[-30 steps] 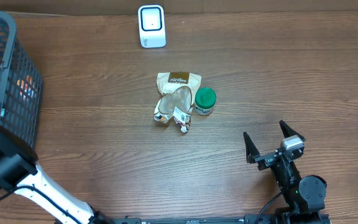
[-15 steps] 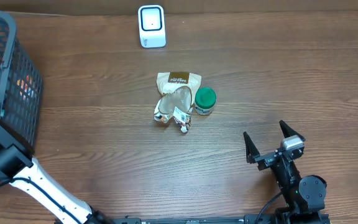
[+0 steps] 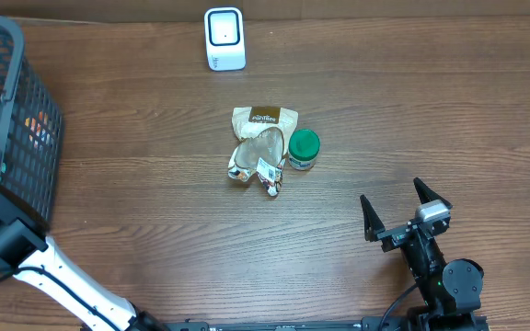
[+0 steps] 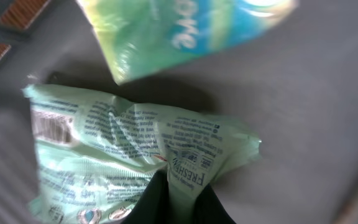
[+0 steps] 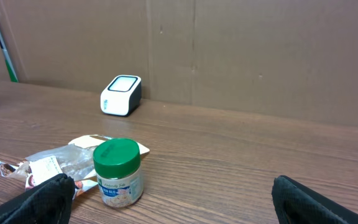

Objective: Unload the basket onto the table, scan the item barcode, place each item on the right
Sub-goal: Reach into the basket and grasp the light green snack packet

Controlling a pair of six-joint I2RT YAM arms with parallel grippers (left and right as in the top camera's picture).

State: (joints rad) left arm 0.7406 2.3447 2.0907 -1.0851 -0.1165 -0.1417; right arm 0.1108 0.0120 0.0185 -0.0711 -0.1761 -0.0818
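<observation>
Left fingers [image 4: 154, 205] pinched shut on packet [image 4: 123, 155] in basket [image 3: 26, 119]; right fingers [image 3: 370, 219] wide, empty. Lift and scan outstanding.

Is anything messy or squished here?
Yes. The clear packet in the middle of the table is crumpled and lies partly on a tan packet. The green-lidded jar beside them stands upright. The left tool pinches a wrinkled green packet.

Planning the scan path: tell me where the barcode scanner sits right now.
In the overhead view the white scanner stands at the far edge of the table, near the middle, beyond the crumpled bags and the green-lidded jar.
</observation>
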